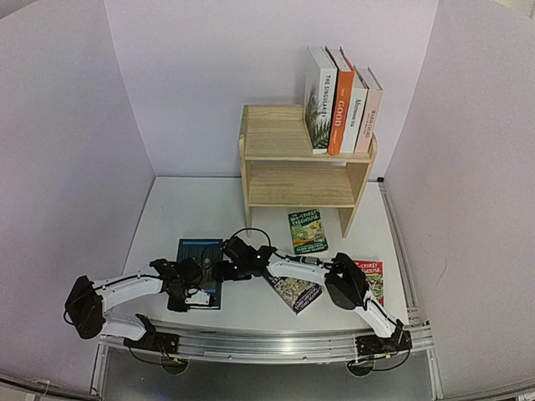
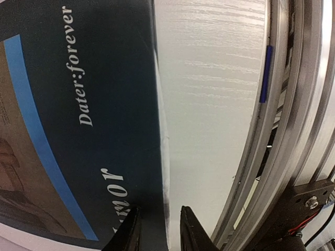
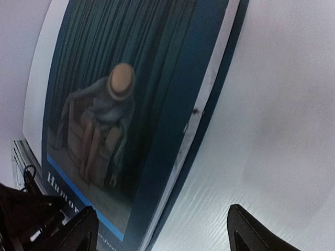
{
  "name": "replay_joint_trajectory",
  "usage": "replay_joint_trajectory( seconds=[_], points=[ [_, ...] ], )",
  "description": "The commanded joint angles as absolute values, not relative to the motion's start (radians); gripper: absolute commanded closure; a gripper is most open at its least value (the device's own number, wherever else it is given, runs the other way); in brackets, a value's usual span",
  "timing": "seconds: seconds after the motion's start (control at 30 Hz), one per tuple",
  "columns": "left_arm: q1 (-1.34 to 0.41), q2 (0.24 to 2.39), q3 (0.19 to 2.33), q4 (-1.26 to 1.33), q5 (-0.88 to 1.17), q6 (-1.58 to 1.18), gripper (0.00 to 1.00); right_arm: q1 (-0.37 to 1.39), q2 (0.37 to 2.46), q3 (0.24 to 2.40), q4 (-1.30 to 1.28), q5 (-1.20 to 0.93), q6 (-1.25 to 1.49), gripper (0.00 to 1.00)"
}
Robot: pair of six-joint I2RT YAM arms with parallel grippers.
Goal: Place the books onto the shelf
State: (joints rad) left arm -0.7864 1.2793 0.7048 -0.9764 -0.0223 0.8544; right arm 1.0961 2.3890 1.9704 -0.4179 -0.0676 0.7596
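Now, left tool [image 2: 159, 232]: slightly parted astride the book's near edge; pinching or not, I cannot tell.
Humor book [image 1: 201, 251]: flat on tabletop [image 1: 251, 217]; stiff, slick cover, likely weighty; I'd take a long edge.
Right tool [image 3: 162, 235]: spread wide, empty, above it.

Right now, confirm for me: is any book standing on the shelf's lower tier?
No, the four shelved books all stand on the top tier of the shelf.
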Motion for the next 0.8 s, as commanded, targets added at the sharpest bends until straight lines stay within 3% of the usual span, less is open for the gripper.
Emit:
replay_joint_trajectory(
  seconds=[0.0,0.23,0.47,0.63,0.77],
  points=[
    [-0.792,1.289,0.697,-0.961,-0.005,0.890,0.71,1.042,2.487,2.091,-0.369,-0.141,0.825,0.20],
    [-0.737,1.235,0.828,-1.033,0.086,0.808,0.50,1.017,2.603,2.181,-0.306,-0.229,0.877,0.31],
    [-0.477,1.209,0.895,-1.128,0.199,0.842,0.34,0.998,2.632,2.164,-0.235,-0.255,0.933,0.59],
    [-0.285,1.279,0.914,-1.089,0.268,0.799,0.20,0.998,2.652,2.146,-0.221,-0.277,0.958,0.71],
    [-0.087,1.436,1.039,-1.124,0.408,0.726,0.08,0.998,2.651,2.138,-0.204,-0.295,0.940,0.99]
  ],
)
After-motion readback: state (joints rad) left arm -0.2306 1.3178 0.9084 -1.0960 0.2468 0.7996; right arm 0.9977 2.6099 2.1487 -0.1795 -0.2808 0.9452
